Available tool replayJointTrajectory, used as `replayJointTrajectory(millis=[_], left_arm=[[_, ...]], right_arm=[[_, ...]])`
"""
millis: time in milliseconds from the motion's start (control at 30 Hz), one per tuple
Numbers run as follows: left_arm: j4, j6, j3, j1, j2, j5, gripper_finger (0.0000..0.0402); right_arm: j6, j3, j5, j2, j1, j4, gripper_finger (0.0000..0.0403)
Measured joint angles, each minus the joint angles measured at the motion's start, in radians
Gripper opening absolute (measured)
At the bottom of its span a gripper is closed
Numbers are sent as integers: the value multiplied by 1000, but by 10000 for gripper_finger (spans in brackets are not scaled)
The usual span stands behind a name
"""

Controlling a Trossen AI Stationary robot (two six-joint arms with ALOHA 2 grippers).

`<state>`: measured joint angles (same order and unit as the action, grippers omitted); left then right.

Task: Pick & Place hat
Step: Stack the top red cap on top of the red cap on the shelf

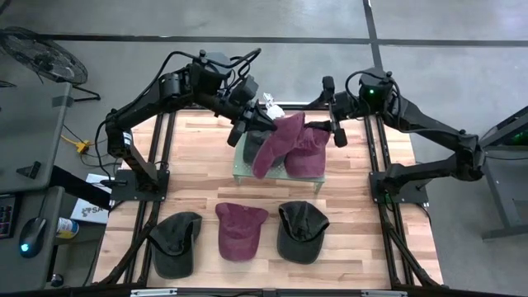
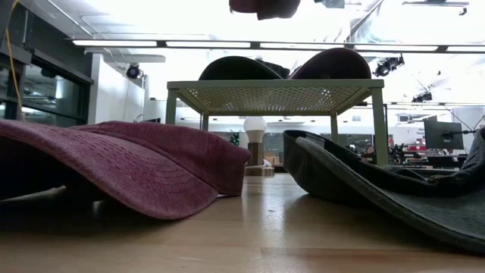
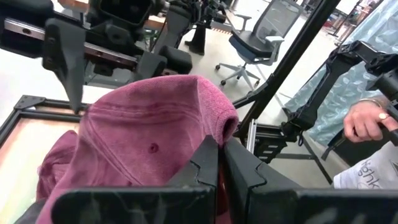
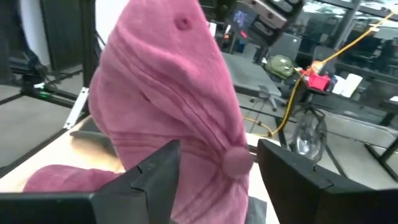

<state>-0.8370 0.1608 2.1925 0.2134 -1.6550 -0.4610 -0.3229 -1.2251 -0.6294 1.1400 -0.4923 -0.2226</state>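
Note:
A maroon cap [image 1: 276, 147] is held up over the green mesh stand [image 1: 239, 167]. It shows at the top edge of the low view as the lifted cap [image 2: 258, 6]. My left gripper [image 1: 257, 125] is shut on it from the far left. My right gripper [image 1: 332, 114] is open at the cap's right, with its fingers on either side of the crown [image 4: 186, 93] and its top button [image 4: 236, 158]. On the stand rest a second maroon cap [image 1: 307, 157] and a dark cap [image 2: 239, 68], which is mostly hidden in the high view. My left gripper [image 3: 221, 155] pinches a fold of the maroon cap's crown [image 3: 217, 121] between its two shut fingers. The cap is lifted clear of the stand and droops away from the fingers. My right gripper's fingers [image 4: 155, 171] stand beside the crown; I cannot tell whether they touch it.
Three caps lie in a row near the table's near edge: a dark one [image 1: 176, 242], a maroon one [image 1: 239, 231] and another dark one [image 1: 301, 231]. Bare wood shows between them and the stand. A person's hand [image 3: 367, 121] shows beyond the table.

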Motion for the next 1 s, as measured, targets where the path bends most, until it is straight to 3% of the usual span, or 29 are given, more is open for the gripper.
replayJointTrajectory(millis=[233, 500, 733, 833, 1000], left_arm=[[0, 0, 0, 0, 0, 1, 1], [-4, 0, 0, 0, 0, 3, 1], [-4, 11, 0, 0, 0, 31, 6], [-7, 6, 0, 0, 0, 65, 34], [-28, -33, 0, 0, 1, 107, 119]], right_arm=[[-5, 0, 50, 0, 17, -15, 151], [-6, 0, 79, -1, 17, -56, 51], [84, 0, 80, -3, 12, -79, 48], [91, 0, 84, -3, 11, -108, 48], [98, -44, 128, -3, 11, -212, 48]])
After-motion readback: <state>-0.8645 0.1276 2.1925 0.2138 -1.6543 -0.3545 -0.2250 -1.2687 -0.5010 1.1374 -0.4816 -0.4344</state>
